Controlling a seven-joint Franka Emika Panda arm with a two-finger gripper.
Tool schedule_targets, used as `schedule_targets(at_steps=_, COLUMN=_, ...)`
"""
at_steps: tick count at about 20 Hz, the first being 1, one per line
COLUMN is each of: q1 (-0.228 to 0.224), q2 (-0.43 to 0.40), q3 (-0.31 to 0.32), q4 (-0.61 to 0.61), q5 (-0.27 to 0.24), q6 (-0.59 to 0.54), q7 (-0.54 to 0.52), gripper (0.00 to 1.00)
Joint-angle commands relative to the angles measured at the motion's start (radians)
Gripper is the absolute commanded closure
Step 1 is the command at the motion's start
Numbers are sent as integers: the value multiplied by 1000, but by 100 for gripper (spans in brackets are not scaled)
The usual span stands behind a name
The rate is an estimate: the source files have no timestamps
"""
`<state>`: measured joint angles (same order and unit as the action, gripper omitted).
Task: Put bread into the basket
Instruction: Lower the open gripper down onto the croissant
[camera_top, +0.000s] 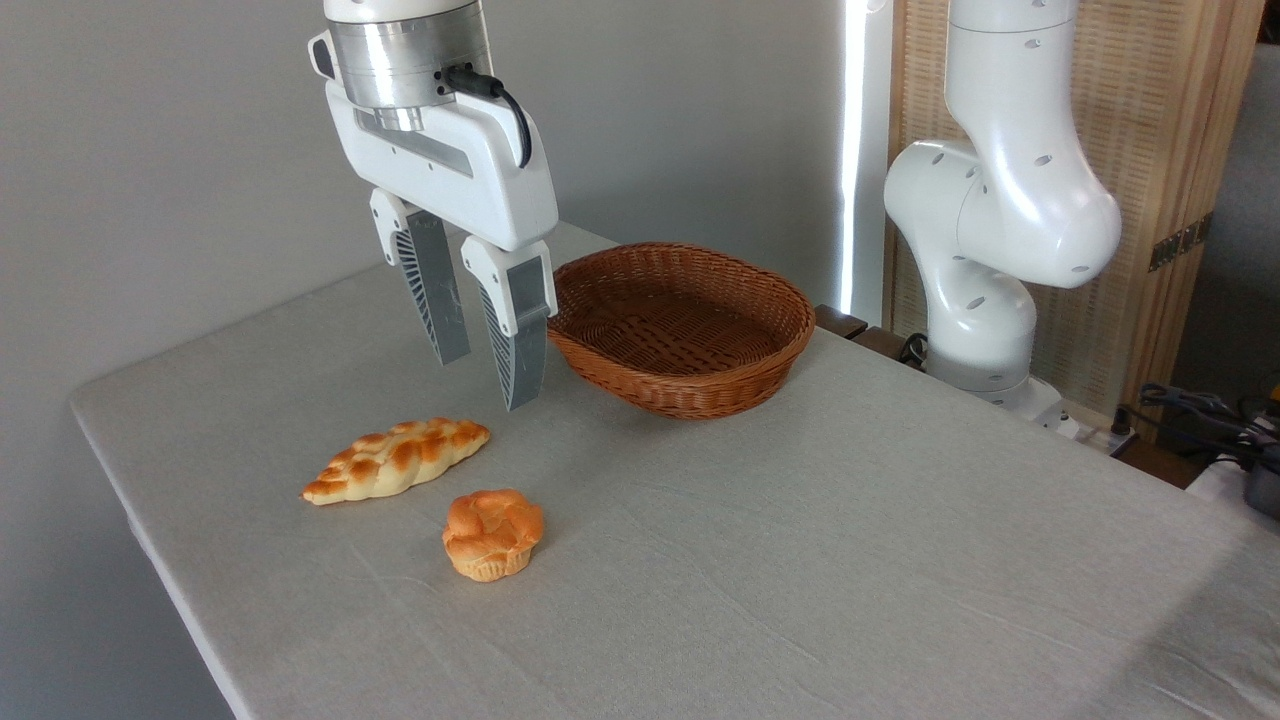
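Arm (1010, 200) cut off at top edge, tool (485, 375) hiding basket (700, 390) left rim

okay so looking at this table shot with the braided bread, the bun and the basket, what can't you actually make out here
From the one camera view:
- Far inner wall of the basket: its left edge is hidden behind the gripper.
- Undersides of the bread and the bun: they face the table.
- Arm above its elbow: cut off by the top edge.
- Dark cables at right: too small and cut off by the right edge.
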<state>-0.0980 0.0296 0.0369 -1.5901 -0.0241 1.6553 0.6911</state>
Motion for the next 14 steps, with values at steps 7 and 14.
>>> schedule_targets(at_steps=7, q1=-6, q2=0, q3=12, q4=13, q5=-16, q6=-5, q7=-12, gripper=0)
schedule_targets(at_steps=14, q1=-8, q2=-2, q3=9, q4=5, q5=-17, q6=-2, q7=-8, gripper=0)
